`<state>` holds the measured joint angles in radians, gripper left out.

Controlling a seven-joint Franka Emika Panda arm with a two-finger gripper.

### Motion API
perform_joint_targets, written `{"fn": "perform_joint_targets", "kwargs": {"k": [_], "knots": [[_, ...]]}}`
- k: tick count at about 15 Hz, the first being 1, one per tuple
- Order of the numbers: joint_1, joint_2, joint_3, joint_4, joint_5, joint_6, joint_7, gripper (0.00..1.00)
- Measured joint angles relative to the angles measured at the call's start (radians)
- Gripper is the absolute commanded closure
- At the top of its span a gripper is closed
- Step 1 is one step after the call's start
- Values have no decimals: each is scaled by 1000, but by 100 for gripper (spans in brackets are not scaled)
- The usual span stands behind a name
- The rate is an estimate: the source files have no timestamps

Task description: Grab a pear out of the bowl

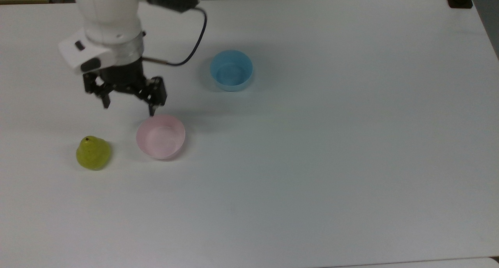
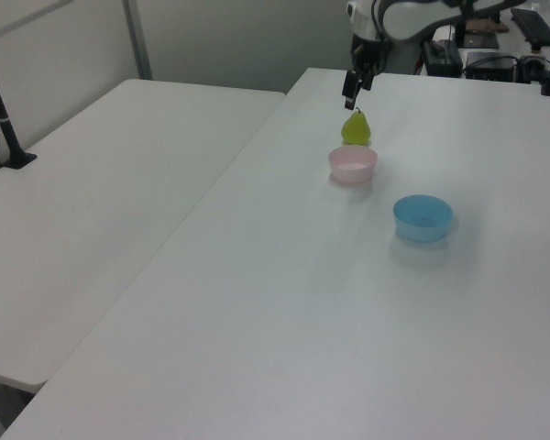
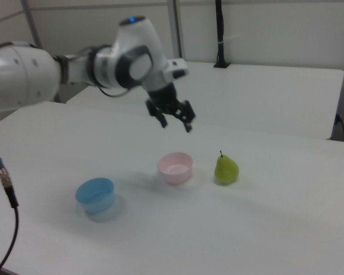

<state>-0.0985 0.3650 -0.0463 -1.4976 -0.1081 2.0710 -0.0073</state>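
Pear (image 1: pixel 93 153) stands on the bench (image 1: pixel 312 163) beside the bowl (image 1: pixel 160 136); smooth and slippery, so grab its fat belly. Fingers (image 1: pixel 105 101) are spread, empty.

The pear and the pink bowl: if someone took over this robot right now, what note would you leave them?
Gripper: open, holding nothing, raised above the table, near the pink bowl.
Pear: upright on the table beside the pink bowl, to the top view's left of it, not touching.
Pink bowl: nothing inside. Blue bowl: apart, nothing inside.
Done: pear is out of the bowl.
Left: probably nothing; confirm.
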Motion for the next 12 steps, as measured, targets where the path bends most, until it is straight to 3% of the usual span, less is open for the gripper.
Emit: {"fn": "perform_joint_targets", "kwargs": {"k": [6, 12], "knots": [[107, -161, 1, -3, 1, -308, 39, 0], [185, -304, -1, -93, 1, -367, 154, 0]]}}
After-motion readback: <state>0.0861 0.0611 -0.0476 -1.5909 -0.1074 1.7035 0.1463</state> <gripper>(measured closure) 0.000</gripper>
